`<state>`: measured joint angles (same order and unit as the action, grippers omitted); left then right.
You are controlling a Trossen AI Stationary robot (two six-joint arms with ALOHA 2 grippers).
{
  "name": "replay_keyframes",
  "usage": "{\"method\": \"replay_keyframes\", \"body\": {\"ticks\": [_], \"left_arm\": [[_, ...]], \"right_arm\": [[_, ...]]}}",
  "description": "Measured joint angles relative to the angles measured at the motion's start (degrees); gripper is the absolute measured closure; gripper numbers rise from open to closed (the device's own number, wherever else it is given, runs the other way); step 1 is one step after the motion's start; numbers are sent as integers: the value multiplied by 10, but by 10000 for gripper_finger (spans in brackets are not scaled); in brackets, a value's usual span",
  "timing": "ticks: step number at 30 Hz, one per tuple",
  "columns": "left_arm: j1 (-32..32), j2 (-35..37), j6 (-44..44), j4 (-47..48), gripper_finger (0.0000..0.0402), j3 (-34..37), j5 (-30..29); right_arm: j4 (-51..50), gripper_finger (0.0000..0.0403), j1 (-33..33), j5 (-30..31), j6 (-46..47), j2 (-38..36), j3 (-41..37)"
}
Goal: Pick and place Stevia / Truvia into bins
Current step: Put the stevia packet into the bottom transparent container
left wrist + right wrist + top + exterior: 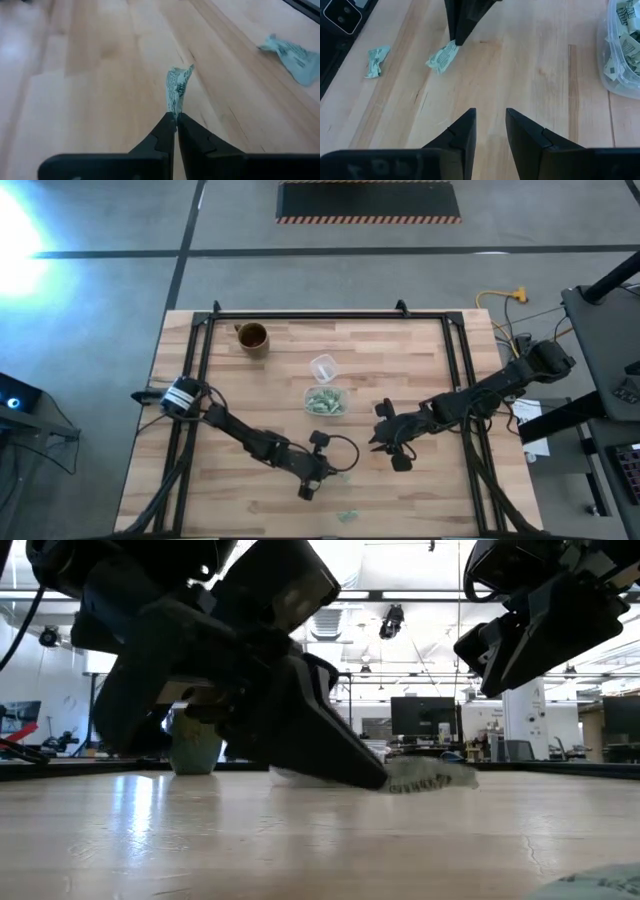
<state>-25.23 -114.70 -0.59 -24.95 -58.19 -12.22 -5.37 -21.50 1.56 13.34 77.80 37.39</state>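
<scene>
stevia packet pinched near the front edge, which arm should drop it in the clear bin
Left. Its fingers are shut on the packet; the right gripper is open, empty. The bin is nearby.

The pale wooden table [420,490] carries a brown mug [252,337] toward eleven o'clock — a small clear round cup [322,367] sits near centre, with the clear bin [325,401] of green packets just beside it at six. One loose packet [346,516] lies near the six o'clock edge.

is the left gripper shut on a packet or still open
Shut on a packet. In the left wrist view the left gripper has its fingertips pressed together, pinching one end of a crumpled green-and-white packet above the wooden table.
</scene>
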Motion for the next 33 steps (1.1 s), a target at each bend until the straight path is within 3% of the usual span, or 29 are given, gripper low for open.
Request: {"method": "replay_keyframes", "body": {"ticks": [17,24,33], "left_arm": [[18,134,-78,167,399,6,-230],[81,175,-88,260,398,6,-235],[150,173,-88,297,398,7,-236]], "right_arm": [[2,315,0,0,2,0,-1],[9,321,0,0,2,0,-1],[10,320,0,0,-3,0,-2]]}}
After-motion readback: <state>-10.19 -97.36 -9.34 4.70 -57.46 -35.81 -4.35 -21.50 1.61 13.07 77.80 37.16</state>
